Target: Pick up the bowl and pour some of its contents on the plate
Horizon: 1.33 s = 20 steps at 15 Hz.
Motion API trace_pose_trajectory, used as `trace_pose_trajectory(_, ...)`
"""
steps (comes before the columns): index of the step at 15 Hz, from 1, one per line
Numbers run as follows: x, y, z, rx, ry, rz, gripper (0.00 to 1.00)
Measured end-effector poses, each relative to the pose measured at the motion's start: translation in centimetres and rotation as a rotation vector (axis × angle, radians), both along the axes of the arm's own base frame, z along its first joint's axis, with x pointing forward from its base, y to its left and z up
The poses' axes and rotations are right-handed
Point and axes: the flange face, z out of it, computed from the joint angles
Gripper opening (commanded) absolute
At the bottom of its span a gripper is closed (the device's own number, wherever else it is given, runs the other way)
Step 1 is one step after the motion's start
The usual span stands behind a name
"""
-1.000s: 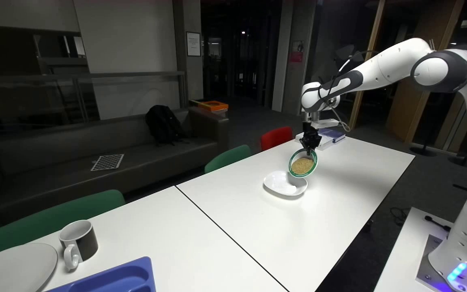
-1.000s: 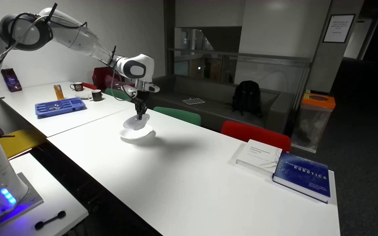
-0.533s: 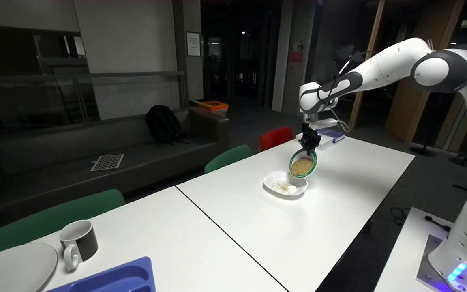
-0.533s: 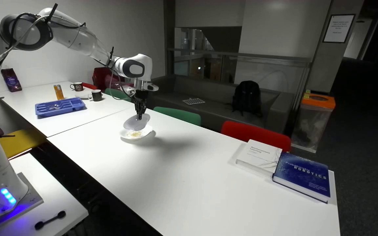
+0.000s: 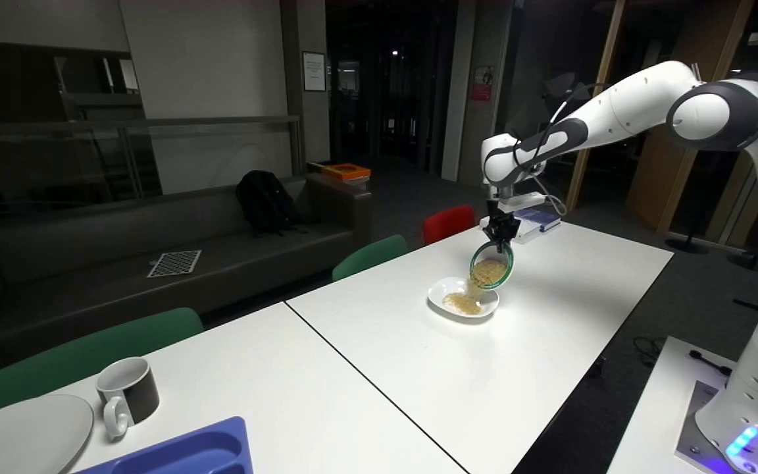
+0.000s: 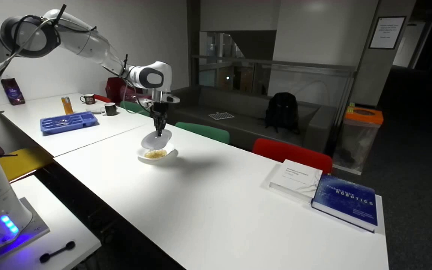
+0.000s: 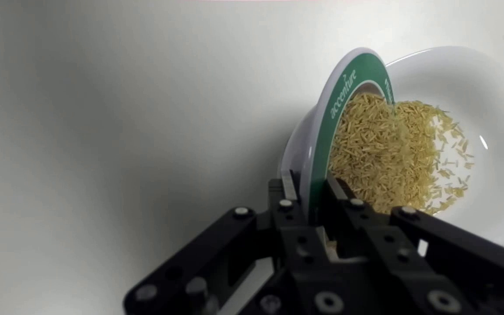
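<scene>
my gripper [image 7: 313,189] has the bowl [image 6: 156,140] pinched by its rim and tipped over the plate [image 7: 490,105], so i judge the pickup done and the pour well along, with grain [image 6: 156,154] lying there and plenty inside, leaving me only to stop and level it.

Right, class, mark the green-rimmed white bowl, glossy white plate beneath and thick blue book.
Bowl [image 7: 327,133]: wrist view, green rim.
Plate [image 7: 491,177]: wrist view, bare inner surface.
Book [image 6: 345,202]: in an exterior view, front cover.

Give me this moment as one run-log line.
phase: pouring | tool: closed on rim of bowl | bowl: tilted over plate | grains: falling onto plate, more inside bowl
</scene>
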Motion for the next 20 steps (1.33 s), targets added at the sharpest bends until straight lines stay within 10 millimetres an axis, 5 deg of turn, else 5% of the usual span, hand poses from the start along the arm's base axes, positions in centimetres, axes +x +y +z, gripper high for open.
trace_pose_trajectory(20,0.3,2.4,0.7,-0.091,0.050,-0.051,0.04)
